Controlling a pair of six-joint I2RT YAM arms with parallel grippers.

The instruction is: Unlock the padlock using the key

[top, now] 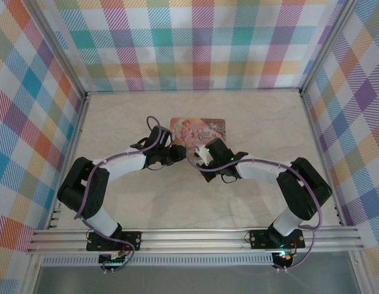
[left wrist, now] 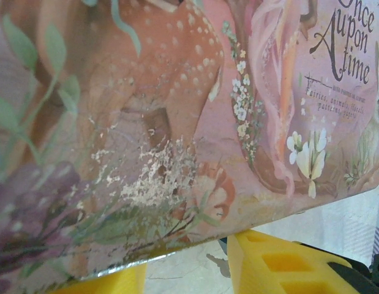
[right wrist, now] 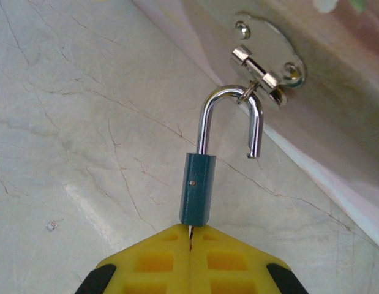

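Observation:
In the right wrist view the padlock (right wrist: 196,188), a small teal-blue cylinder, hangs by its silver shackle (right wrist: 229,116) from the tin's hasp ring (right wrist: 266,68). The shackle's free end is out of the body. My right gripper (right wrist: 190,237) is shut on the key (right wrist: 190,233), a thin dark sliver running from between the yellow fingers into the padlock's bottom. From above, the right gripper (top: 204,154) sits at the front edge of the pink tin (top: 198,130). My left gripper (top: 175,153) is at the tin's front left. Its yellow fingers (left wrist: 281,264) stand apart, tips hidden behind the tin's edge (left wrist: 177,242).
The pink picture tin lies flat mid-table, its lid (left wrist: 195,110) close in front of the left wrist camera. A small grey shape (left wrist: 219,263) shows on the table beside the left gripper's right finger. Checked walls ring the pale marbled tabletop (top: 195,208).

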